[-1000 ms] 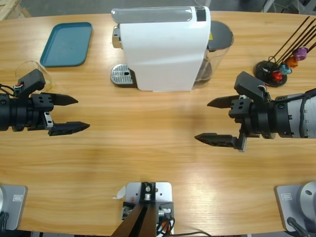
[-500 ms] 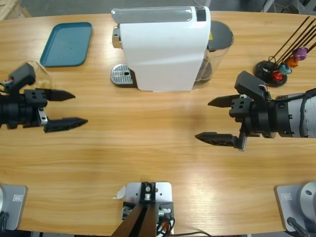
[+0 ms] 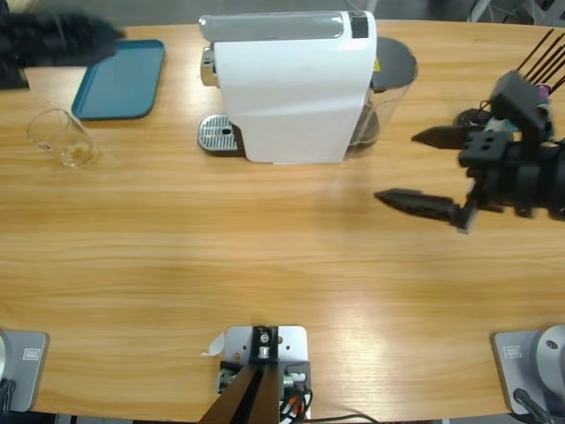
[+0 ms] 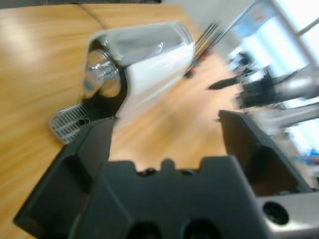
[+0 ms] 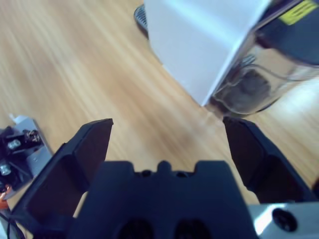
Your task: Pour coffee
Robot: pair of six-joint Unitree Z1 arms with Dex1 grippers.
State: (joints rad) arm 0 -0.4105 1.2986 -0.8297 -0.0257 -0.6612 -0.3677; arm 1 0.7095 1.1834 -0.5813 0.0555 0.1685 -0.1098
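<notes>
Tabletop point(image 3: 291, 265) of pale wood fills your high view, and the biggest thing on it is the white coffee machine point(image 3: 287, 84) at the far middle, with its perforated drip tray point(image 3: 218, 135) jutting out at its left foot and a clear water tank point(image 3: 388, 97) with a dark lid on its right. Your right arm comes in from the right edge; its end effector point(image 3: 422, 168) hangs over bare wood just right of the machine, jaws spread wide and holding nothing. In the right wrist view that end effector point(image 5: 167, 134) looks down at the machine's white side and the tank. Your left arm shows only as a dark blur at the far left corner; its end effector point(image 4: 164, 134) has its jaws wide apart and empty, looking across at the machine's spout side and drip tray, with the other arm beyond. A teal tray point(image 3: 119, 78) lies at the far left, just beside that blur. Near it stands the small clear glass point(image 3: 60, 137), upright and alone, well apart from both arms; a trace of amber coffee point(image 3: 78, 155) sits in its bottom. At the far right, behind your right arm, a black wire capsule stand point(image 3: 521, 75) carries a purple capsule.
</notes>
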